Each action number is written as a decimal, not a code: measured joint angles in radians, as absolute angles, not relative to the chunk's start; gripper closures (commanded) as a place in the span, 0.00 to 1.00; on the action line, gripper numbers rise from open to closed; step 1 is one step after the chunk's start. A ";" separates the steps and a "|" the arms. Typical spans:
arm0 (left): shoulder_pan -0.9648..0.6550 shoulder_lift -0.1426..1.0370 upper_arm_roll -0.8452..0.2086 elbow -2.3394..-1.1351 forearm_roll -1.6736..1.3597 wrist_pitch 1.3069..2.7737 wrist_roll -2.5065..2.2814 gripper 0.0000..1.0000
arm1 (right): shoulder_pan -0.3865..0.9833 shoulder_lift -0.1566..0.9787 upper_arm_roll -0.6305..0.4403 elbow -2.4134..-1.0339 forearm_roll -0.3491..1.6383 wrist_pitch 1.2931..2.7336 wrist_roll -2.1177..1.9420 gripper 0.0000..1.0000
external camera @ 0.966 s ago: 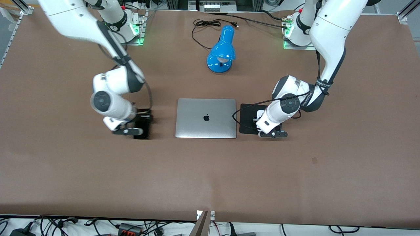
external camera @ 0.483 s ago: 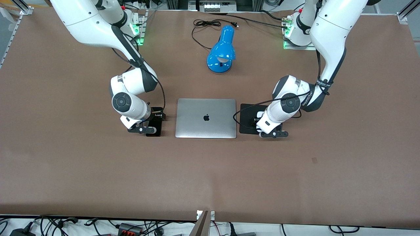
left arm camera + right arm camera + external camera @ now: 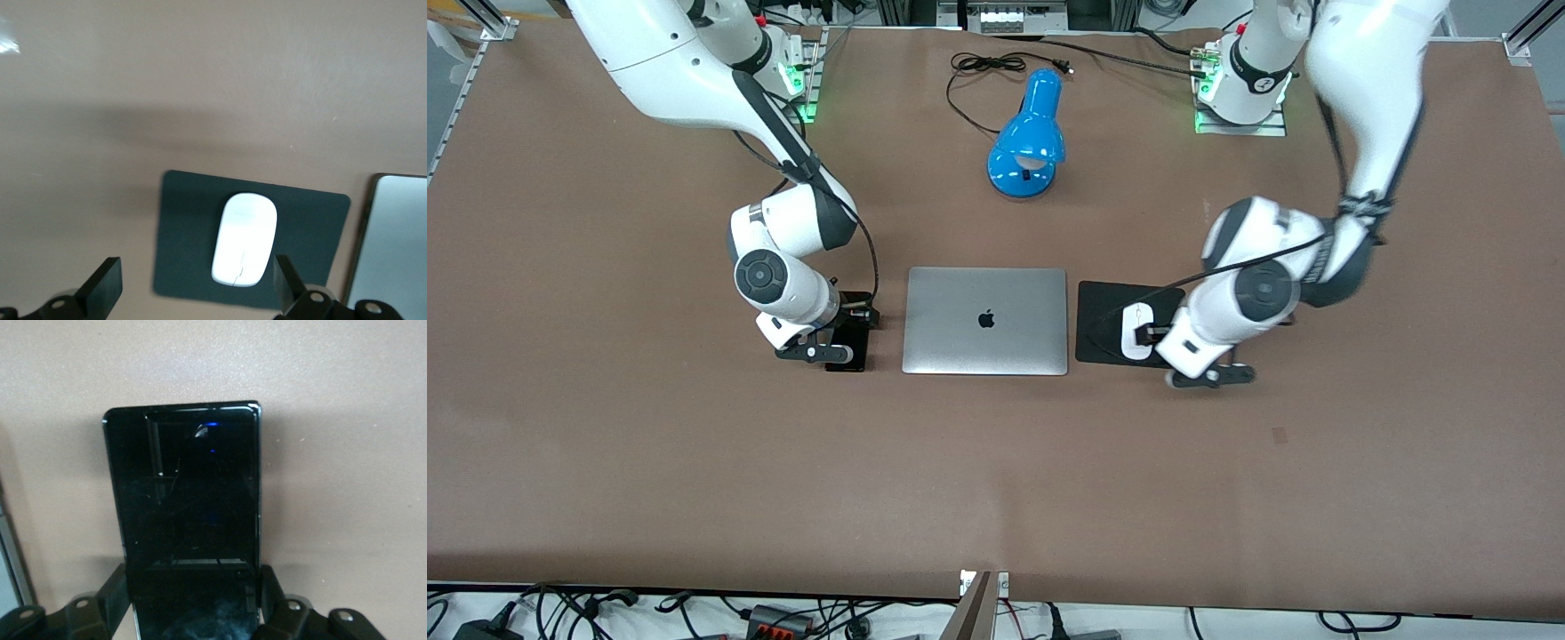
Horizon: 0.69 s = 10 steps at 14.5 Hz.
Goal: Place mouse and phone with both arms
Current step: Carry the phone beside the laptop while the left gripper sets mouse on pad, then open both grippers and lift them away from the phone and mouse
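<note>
The white mouse (image 3: 1136,331) lies on the black mouse pad (image 3: 1103,307), beside the laptop toward the left arm's end of the table. My left gripper (image 3: 1172,345) is open and empty, raised over the pad's edge; in the left wrist view the mouse (image 3: 244,239) lies free, close to one of the gripper's (image 3: 193,293) fingers. My right gripper (image 3: 831,333) is shut on the black phone (image 3: 852,348), low over the table beside the laptop toward the right arm's end. In the right wrist view the fingers clamp both long edges of the phone (image 3: 183,493) at the gripper (image 3: 193,600).
A closed silver laptop (image 3: 985,320) lies between the phone and the mouse pad. A blue desk lamp (image 3: 1027,142) with a black cord (image 3: 987,64) lies farther from the front camera. Brown table surface spreads nearer to the camera.
My left gripper has drawn off the mouse toward the left arm's end, leaving it uncovered on the pad. My right gripper carried the phone toward the laptop, then nearly stopped.
</note>
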<state>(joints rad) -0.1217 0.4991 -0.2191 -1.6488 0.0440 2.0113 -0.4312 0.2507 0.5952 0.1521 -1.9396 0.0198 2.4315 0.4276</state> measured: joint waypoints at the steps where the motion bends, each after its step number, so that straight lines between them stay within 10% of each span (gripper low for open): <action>1: -0.109 0.492 -0.218 -1.601 0.045 1.965 -0.394 0.00 | 0.253 0.597 0.152 -1.939 0.020 2.439 0.428 0.00; 10: -0.007 0.349 -0.205 -1.249 0.125 1.647 -0.190 0.00 | 0.160 0.295 0.138 -1.888 0.020 2.171 0.430 0.00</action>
